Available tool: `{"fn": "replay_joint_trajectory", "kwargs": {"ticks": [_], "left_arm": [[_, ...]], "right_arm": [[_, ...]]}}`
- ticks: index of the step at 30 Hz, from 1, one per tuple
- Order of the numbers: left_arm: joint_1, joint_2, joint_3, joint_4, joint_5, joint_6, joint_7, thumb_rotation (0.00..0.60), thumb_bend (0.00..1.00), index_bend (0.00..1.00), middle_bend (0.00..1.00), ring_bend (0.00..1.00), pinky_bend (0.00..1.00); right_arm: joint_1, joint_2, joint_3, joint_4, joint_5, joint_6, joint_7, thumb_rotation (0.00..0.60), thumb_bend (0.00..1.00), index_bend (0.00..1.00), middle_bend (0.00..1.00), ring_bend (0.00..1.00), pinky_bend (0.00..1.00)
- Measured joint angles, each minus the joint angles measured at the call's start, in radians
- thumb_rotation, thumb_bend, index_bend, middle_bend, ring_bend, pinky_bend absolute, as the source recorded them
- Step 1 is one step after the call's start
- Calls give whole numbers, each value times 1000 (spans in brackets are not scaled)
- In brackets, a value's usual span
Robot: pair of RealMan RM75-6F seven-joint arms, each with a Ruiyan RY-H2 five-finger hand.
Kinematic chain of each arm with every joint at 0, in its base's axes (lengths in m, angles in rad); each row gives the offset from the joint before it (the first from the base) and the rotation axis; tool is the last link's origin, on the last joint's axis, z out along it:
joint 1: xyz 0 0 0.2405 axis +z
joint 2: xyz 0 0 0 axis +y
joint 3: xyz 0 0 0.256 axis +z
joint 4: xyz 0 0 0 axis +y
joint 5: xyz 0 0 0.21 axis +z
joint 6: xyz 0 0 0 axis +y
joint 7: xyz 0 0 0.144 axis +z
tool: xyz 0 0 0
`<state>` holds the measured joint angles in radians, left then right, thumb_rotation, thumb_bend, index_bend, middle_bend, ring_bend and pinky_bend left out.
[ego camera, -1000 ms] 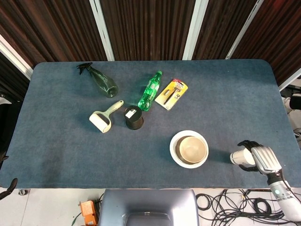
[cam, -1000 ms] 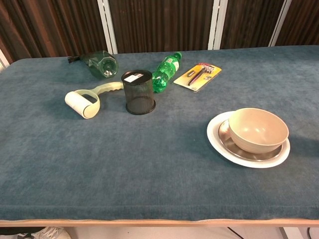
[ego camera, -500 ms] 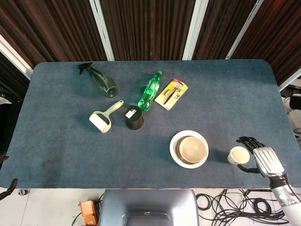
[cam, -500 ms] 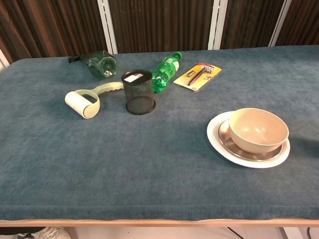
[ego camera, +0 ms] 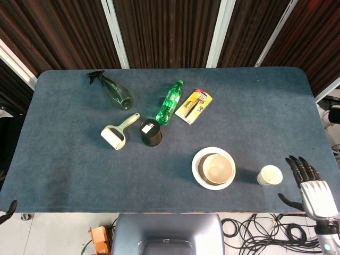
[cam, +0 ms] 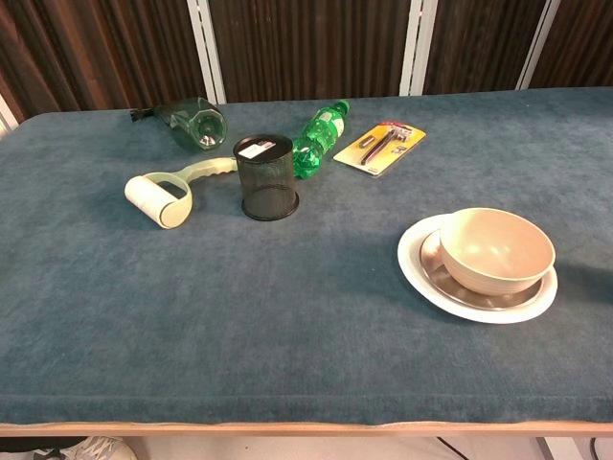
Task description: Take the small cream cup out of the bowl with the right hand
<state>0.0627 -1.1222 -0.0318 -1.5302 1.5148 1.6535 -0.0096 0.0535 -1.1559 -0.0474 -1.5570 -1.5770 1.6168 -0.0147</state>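
The small cream cup (ego camera: 269, 175) stands upright on the blue table, to the right of the bowl (ego camera: 218, 169) and apart from it. That tan bowl (cam: 495, 250) rests on a white plate (ego camera: 197, 175) near the front edge and holds nothing. My right hand (ego camera: 312, 189) is to the right of the cup, off the table's corner, fingers spread and touching nothing. The chest view shows the bowl and plate (cam: 412, 270) but neither the cup nor a hand. Only the tip of the left hand appears, at the left edge of the head view.
Further back lie a black mesh pen holder (ego camera: 151, 133), a lint roller (ego camera: 117, 133), a green soda bottle (ego camera: 169, 103), a dark spray bottle (ego camera: 113, 91) and a yellow packaged tool (ego camera: 194, 105). The table's front edge runs just below the plate.
The right hand set the cup upright on the table, let go of it, and drew back to the right and towards the front. The cup stays standing alone.
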Motion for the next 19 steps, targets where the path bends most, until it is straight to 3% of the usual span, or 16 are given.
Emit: {"fn": "replay_joint_trajectory", "kwargs": {"ticks": [6,12,19], "left_arm": [[4,-1,-2,-38,-31,-18,42,600,311,58,98,134,395],[4,7,-2,-88,-70,-48,115,600,313,59,98,135,366],[0,13,-3,-98,-74,-61,115,600,312,59,102,134,365]], "right_arm": [[-57,-10,25,-83,117,3,-109,600,114,0,0,0,199],[-71,-18,41,-87,118,-8,-128,600,114,0,0,0,198],[-78,-26,43,-78,96,-8,-116,600,114,0,0,0,198]]}}
